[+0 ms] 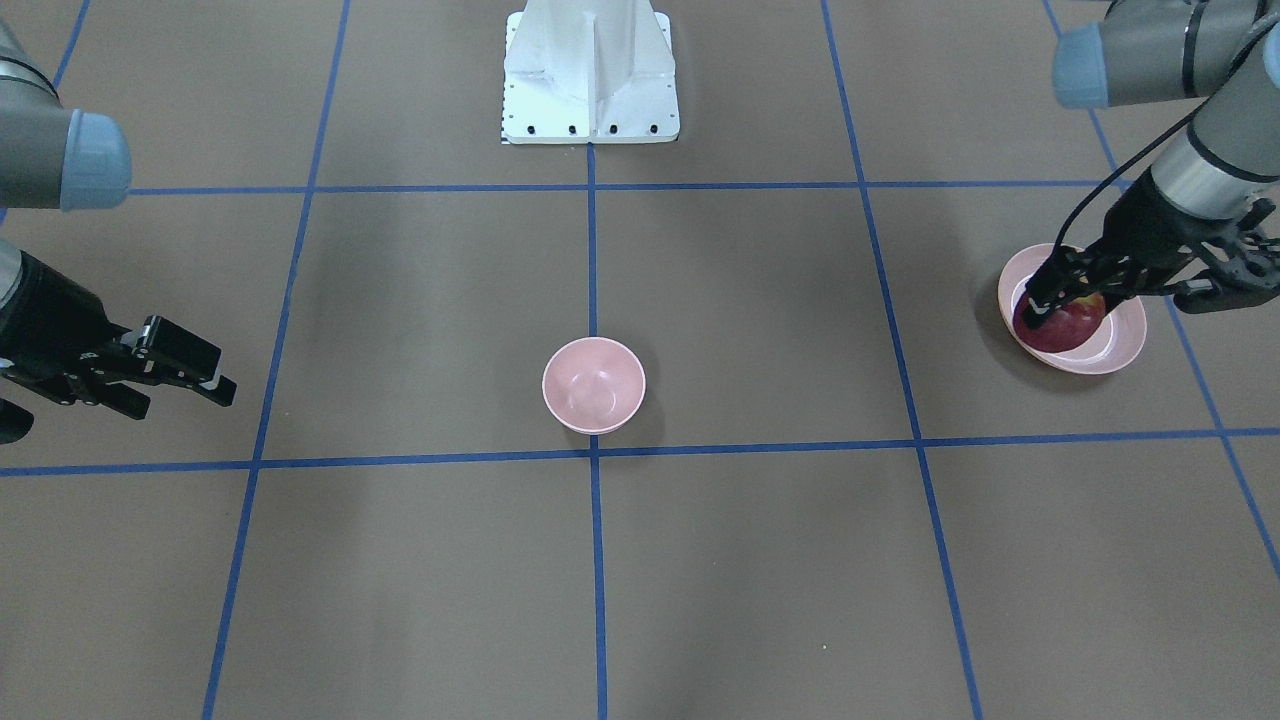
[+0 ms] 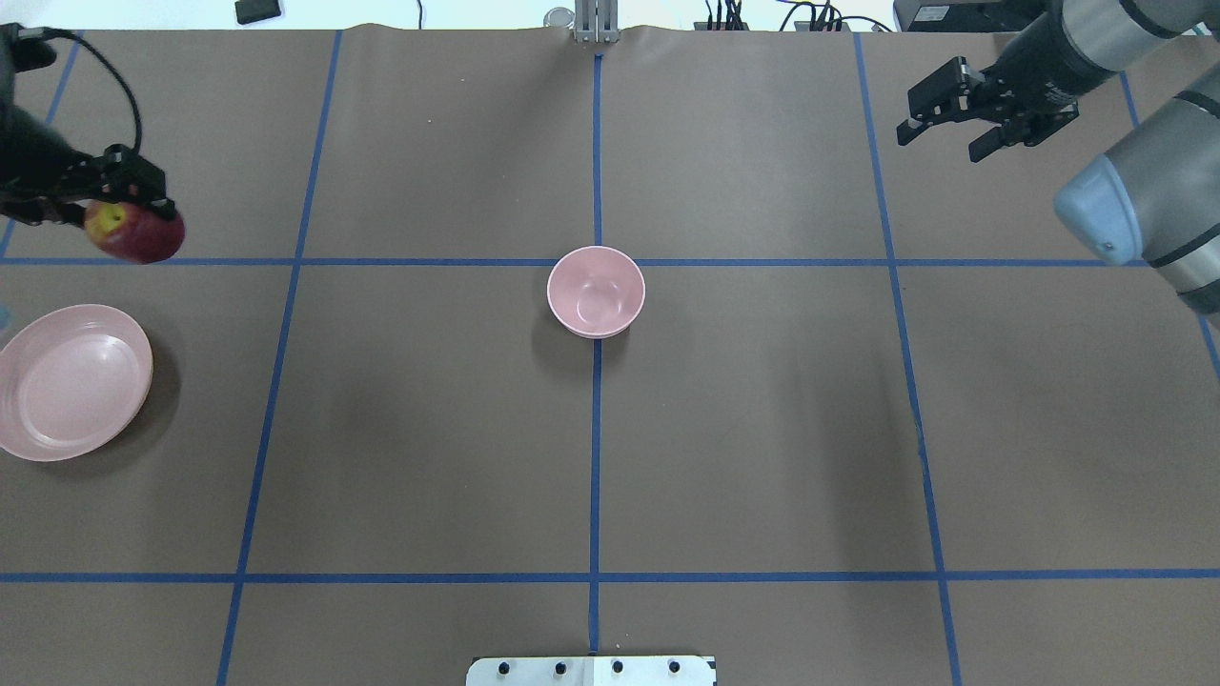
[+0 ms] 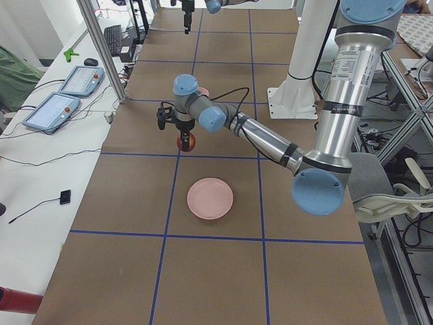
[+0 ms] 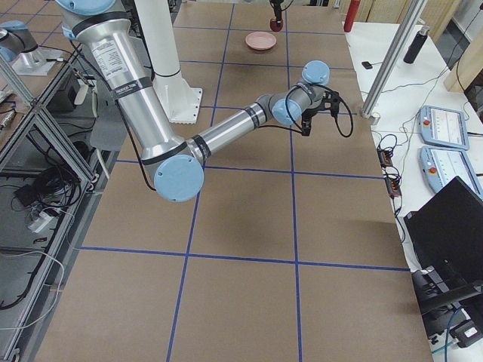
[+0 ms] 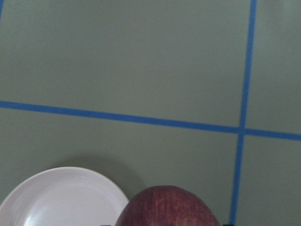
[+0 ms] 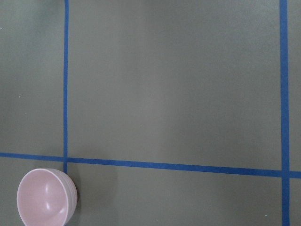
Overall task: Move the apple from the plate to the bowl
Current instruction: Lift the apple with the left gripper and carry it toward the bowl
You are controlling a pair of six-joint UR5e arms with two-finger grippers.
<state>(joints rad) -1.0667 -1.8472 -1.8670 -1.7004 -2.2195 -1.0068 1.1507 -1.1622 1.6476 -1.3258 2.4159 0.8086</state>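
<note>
We see the left gripper [image 2: 126, 202] pinching the dark red apple [image 2: 135, 235] in the air near the pale pink plate [image 2: 71, 381], perhaps just past its rim. The right gripper [image 2: 940, 141] has its fingers spread, and the small pink bowl [image 2: 596, 291] sits mid-table.

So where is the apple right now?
In the overhead view the apple is at the far left, held in the air by the left gripper, just beyond the empty plate.

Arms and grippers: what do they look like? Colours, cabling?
The left arm and right arm are both silver-grey tubes with pale blue joint caps and thin black bands. The left gripper and right gripper are black two-finger linkage units. A black cable loops along each wrist.
</note>
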